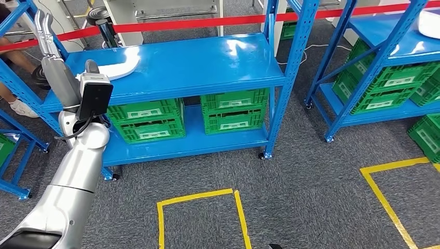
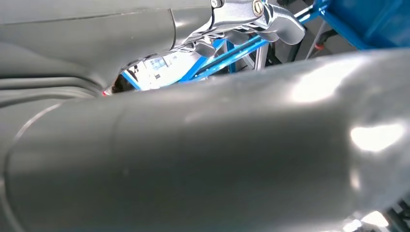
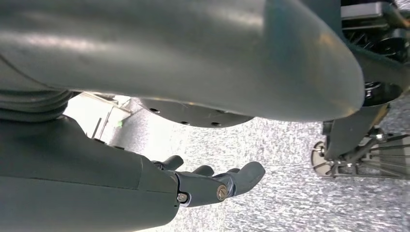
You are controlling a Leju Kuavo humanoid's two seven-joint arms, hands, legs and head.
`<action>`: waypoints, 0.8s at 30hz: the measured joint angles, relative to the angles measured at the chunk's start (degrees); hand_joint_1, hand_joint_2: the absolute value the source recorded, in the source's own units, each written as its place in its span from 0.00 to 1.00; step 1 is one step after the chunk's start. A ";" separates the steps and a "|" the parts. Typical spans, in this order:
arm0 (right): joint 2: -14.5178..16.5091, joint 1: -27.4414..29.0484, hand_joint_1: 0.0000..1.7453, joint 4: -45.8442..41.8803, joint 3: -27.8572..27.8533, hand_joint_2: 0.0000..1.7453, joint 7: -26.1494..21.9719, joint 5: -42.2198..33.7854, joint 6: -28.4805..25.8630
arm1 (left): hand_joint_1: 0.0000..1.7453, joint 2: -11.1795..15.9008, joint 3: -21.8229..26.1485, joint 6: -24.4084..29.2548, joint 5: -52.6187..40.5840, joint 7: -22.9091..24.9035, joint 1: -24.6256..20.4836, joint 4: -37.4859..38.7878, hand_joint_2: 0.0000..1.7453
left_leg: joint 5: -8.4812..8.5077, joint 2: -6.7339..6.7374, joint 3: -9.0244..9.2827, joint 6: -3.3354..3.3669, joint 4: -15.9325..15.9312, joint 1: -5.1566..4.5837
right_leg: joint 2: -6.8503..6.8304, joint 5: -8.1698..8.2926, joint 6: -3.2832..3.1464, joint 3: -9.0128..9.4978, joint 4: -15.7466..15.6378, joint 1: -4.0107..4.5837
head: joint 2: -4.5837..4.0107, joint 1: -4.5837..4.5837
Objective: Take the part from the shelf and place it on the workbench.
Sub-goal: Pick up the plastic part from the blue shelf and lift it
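A white curved part (image 1: 118,65) lies on the top board of the blue shelf (image 1: 207,62), near its left end. My left arm is raised in front of that end. My left hand (image 1: 53,59) stands just left of the part with its fingers (image 1: 44,28) stretched upward and nothing in it; I cannot tell whether it touches the part. Its thick thumb and the fingers (image 2: 251,17) appear against blue shelf struts in the left wrist view. My right hand (image 3: 212,183) hangs over grey carpet, fingers loosely apart and holding nothing.
Green crates (image 1: 192,118) fill the lower board of the shelf. A red barrier tape (image 1: 207,23) runs behind it. A person's shoe (image 1: 21,107) is at the far left. A second blue shelf (image 1: 384,67) with green crates stands at the right. Yellow tape squares (image 1: 200,199) mark the carpet.
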 joint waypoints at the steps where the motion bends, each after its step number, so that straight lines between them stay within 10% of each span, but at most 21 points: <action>1: -0.01 -0.04 0.00 0.00 0.00 0.00 -0.07 -0.01 0.01 | 0.00 -0.01 -0.01 -0.01 0.00 -0.01 -0.07 0.01 0.00 | 0.51 0.04 1.14 0.28 -2.28 -0.13 | -0.01 -0.12 0.36 0.12 -0.03 0.05 | 0.00 0.04; 6: -0.04 -0.13 0.00 0.00 0.00 0.00 0.00 -0.09 0.13 | 0.00 0.13 -0.05 -0.01 0.09 0.00 -0.38 -0.04 0.00 | 0.32 -0.18 2.61 2.48 -4.22 -0.31 | -0.15 -0.96 2.14 0.12 0.67 0.02 | 0.00 0.26; 11: -0.06 0.00 0.00 0.00 -0.04 0.00 0.07 0.10 0.53 | 0.00 -0.01 -0.74 0.00 0.56 0.01 -0.39 0.44 0.00 | -0.21 -0.32 3.22 3.63 -4.45 -0.53 | -0.07 -5.53 2.53 -8.63 15.17 0.17 | 0.00 0.58; 16: -0.06 0.03 0.00 0.00 -0.04 0.00 0.35 0.72 0.87 | 0.00 0.02 -1.25 -0.02 0.78 0.00 -0.58 0.87 0.00 | -1.56 -0.60 4.05 2.95 -3.83 -0.92 | -0.09 2.28 1.29 -3.28 1.46 0.69 | 0.00 0.57; 21: -0.07 0.01 0.00 0.00 -0.04 0.00 0.38 1.00 1.06 | 0.00 0.11 -1.79 0.17 0.73 0.00 -0.95 1.04 0.00 | -2.77 -0.55 4.22 1.37 -3.14 -0.93 | -0.03 1.73 -0.07 -1.50 -0.69 0.65 | 0.00 0.40; 24: -0.13 -0.01 0.00 0.00 -0.04 0.00 0.36 1.25 1.09 | 0.00 0.38 -2.01 0.39 0.75 -0.02 -1.23 1.28 0.00 | -6.18 -0.34 -0.47 0.41 5.71 -0.53 | -0.08 1.01 -0.81 -0.23 -1.00 0.33 | 0.00 0.05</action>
